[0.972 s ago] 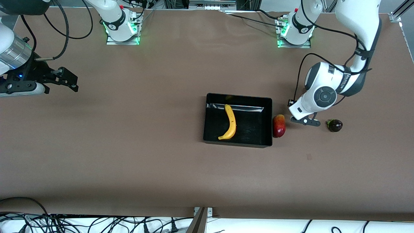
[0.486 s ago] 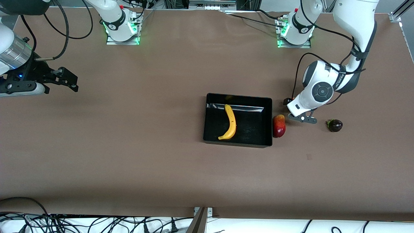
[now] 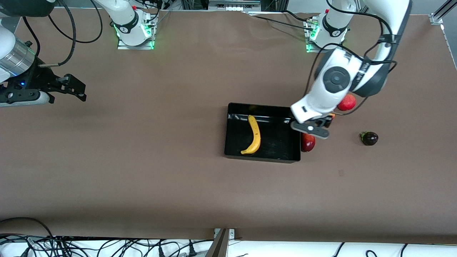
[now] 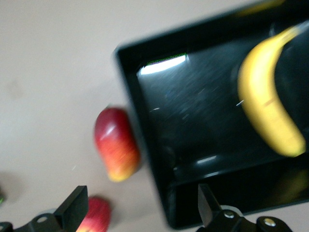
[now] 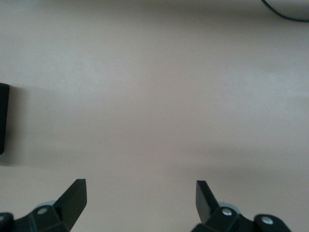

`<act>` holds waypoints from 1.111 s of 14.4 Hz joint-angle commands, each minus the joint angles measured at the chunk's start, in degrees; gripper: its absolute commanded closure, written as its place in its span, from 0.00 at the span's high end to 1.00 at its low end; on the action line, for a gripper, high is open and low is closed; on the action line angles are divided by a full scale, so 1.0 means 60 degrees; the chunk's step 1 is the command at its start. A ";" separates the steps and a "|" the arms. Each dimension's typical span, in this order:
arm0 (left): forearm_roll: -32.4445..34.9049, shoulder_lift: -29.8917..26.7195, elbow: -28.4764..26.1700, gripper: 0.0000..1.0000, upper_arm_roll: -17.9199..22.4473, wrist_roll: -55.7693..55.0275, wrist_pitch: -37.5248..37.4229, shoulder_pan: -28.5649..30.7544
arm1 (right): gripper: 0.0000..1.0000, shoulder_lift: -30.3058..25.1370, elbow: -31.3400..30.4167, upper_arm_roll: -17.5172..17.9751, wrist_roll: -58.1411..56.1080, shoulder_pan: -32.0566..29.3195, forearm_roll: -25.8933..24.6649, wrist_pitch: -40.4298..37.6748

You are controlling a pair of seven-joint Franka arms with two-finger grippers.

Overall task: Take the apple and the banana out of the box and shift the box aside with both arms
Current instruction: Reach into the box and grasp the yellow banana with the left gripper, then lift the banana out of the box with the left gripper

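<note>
The brown table [image 3: 142, 160] carries everything. The left arm [image 3: 378, 43] reaches from its base down to the box, and the right arm [image 3: 14, 60] waits at its own end of the table. The black box [image 3: 262, 155] sits near the middle of the table, toward the left arm's end. The left gripper [image 3: 316, 126] hangs over the box wall nearest the left arm's end and over the mango, its fingers [image 4: 75, 208] spread wide and holding nothing. The right gripper [image 3: 73, 87] hovers over bare table, its fingers [image 5: 75, 195] also spread apart and empty. The banana [image 3: 253, 135] lies inside the box. The mango [image 3: 307, 142] lies on the table just outside that wall, very close against it. A red fruit [image 3: 347, 102] sits farther from the front camera than the mango, partly hidden by the left arm. The dark purple fruit [image 3: 370, 138] lies apart, toward the left arm's end
</note>
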 commanded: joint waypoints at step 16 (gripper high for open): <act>0.0145 0.4061 0.2014 0.06 0.0021 -0.3507 0.1728 -0.1889 | 1.00 -0.0046 0.0055 -0.0001 -0.0118 -0.0027 -0.0014 -0.0100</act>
